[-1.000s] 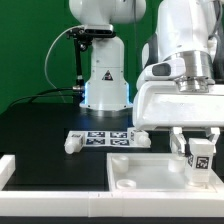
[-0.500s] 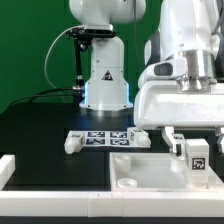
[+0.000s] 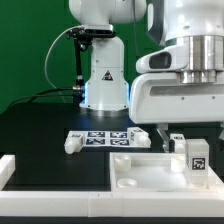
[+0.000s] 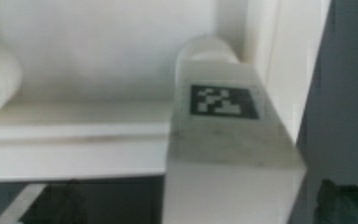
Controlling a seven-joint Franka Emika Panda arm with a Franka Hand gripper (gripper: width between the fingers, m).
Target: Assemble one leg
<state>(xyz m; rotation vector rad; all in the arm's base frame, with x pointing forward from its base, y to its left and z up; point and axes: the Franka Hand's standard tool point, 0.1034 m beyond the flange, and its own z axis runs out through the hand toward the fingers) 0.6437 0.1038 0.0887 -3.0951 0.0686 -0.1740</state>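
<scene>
A leg (image 3: 198, 156), a small white block with a tag on its front face, stands upright on the large white panel (image 3: 140, 172) at the exterior view's right. My gripper (image 3: 191, 137) hangs just above it, jaws open wider than the leg, one finger (image 3: 160, 135) clear to its left. In the wrist view the leg (image 4: 226, 120) runs up between the two dark fingertips (image 4: 16, 205), with a gap on one side. Another leg (image 3: 72, 143) lies on the black table left of the marker board (image 3: 104, 138).
A further white block (image 3: 140, 135) lies at the marker board's right end. A white raised rim (image 3: 6, 166) stands at the table's left edge. The robot base (image 3: 105, 75) and cables are behind, in front of a green wall.
The gripper has risen slightly. The leg stays standing on the panel and has not moved.
</scene>
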